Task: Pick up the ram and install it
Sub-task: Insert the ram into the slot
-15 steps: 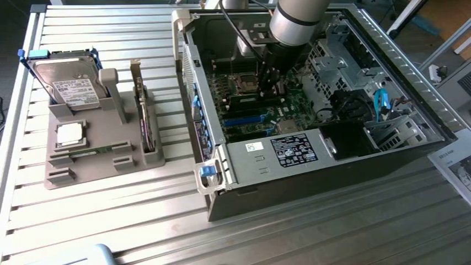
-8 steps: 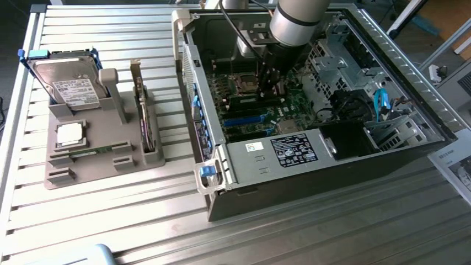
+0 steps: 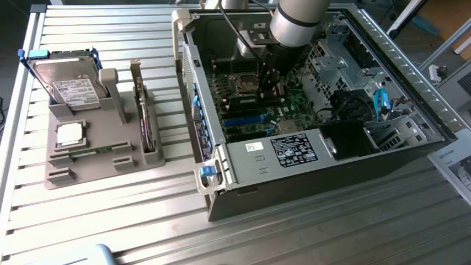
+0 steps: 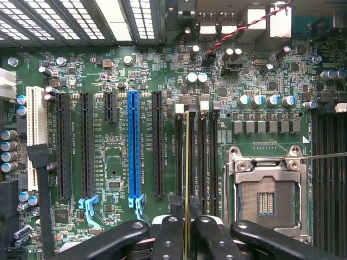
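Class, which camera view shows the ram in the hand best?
The wrist view: the ram runs edge-on from the hand, along the memory slots. In the exterior view, the hand inside the computer case covers only part of it.

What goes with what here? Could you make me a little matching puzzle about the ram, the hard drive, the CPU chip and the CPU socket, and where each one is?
Things:
1. ram
2. hard drive
3. CPU chip
4. CPU socket

Places or states:
A. lying flat on the grey holder
B. empty, on the motherboard
C. clamped edge-on in the pincer
D. standing in the grey holder

Pairs: 1-C, 2-D, 3-A, 4-B.
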Motion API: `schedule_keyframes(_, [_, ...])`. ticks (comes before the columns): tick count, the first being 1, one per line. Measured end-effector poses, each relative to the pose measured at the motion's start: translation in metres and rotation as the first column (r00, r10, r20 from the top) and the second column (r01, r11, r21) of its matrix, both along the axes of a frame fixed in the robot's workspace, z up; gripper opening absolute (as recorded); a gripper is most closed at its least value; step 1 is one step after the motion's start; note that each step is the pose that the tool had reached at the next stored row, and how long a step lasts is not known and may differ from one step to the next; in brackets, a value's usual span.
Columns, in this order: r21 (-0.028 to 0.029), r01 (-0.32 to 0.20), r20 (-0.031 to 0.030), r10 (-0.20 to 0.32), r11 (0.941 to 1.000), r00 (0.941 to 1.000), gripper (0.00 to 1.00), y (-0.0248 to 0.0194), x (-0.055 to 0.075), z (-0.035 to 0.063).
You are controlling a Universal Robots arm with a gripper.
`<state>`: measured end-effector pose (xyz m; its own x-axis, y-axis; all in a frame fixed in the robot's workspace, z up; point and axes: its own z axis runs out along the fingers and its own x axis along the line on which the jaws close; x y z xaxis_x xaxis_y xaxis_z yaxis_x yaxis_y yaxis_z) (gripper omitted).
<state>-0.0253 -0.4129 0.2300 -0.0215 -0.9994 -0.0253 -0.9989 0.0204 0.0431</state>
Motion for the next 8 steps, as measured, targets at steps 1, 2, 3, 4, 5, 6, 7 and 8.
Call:
schedule_keyframes(1, [0.0000, 0.000, 0.0000, 0.000, 1.0000, 1.0000, 0.14, 0.0000, 0.0000, 0.0000])
schedule_keyframes(2, [0.0000, 0.000, 0.0000, 0.000, 1.0000, 1.0000, 0.14, 0.0000, 0.0001, 0.0000])
schedule_keyframes(3, [0.0000, 0.000, 0.0000, 0.000, 1.0000, 1.0000, 0.14, -0.0001, 0.0000, 0.0000])
schedule_keyframes(4, [0.0000, 0.000, 0.0000, 0.000, 1.0000, 1.0000, 0.14, -0.0001, 0.0000, 0.0000])
schedule_keyframes(5, [0.0000, 0.000, 0.0000, 0.000, 1.0000, 1.0000, 0.14, 0.0000, 0.0001, 0.0000])
schedule_keyframes(6, [0.0001, -0.002, 0.0001, 0.002, 1.0000, 1.0000, 0.14, -0.0001, 0.0001, 0.0000])
schedule_keyframes(7, [0.0000, -0.005, 0.0001, 0.005, 1.0000, 1.0000, 0.14, -0.0002, 0.0001, 0.0000])
schedule_keyframes(8, [0.0000, -0.008, 0.0001, 0.008, 1.0000, 1.0000, 0.14, -0.0003, 0.0000, 0.0000])
